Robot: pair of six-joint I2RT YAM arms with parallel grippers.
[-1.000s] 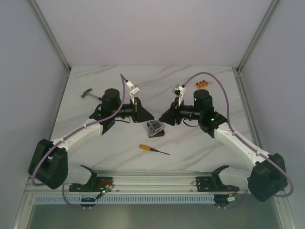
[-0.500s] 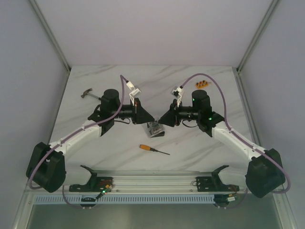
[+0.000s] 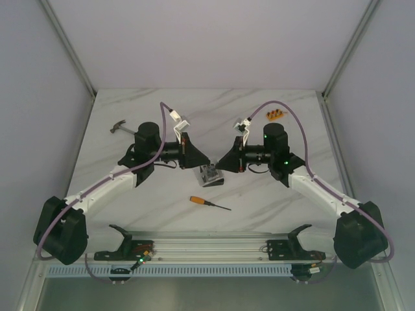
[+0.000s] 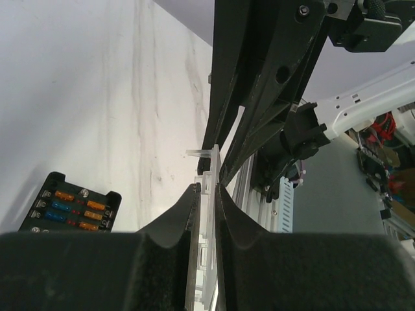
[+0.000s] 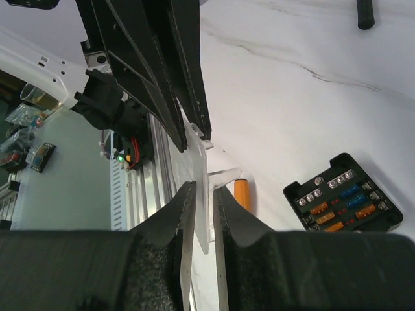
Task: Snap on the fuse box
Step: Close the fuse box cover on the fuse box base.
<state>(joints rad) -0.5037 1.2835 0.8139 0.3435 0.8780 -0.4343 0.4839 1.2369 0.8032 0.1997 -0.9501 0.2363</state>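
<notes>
The fuse box is a small black box with orange and blue fuses, lying on the table between the two arms. It also shows in the left wrist view and the right wrist view. My left gripper and right gripper face each other tip to tip just above the box. Each is shut on an edge of a thin clear plastic cover, held upright off the table. The cover is hard to make out in the top view.
An orange-handled screwdriver lies in front of the box. A hammer lies at the far left. A small orange block lies at the far right. An aluminium rail runs along the near edge.
Both grippers have shifted slightly away from the camera and closer together over the fuse box, still holding the clear cover. The box has not moved.
</notes>
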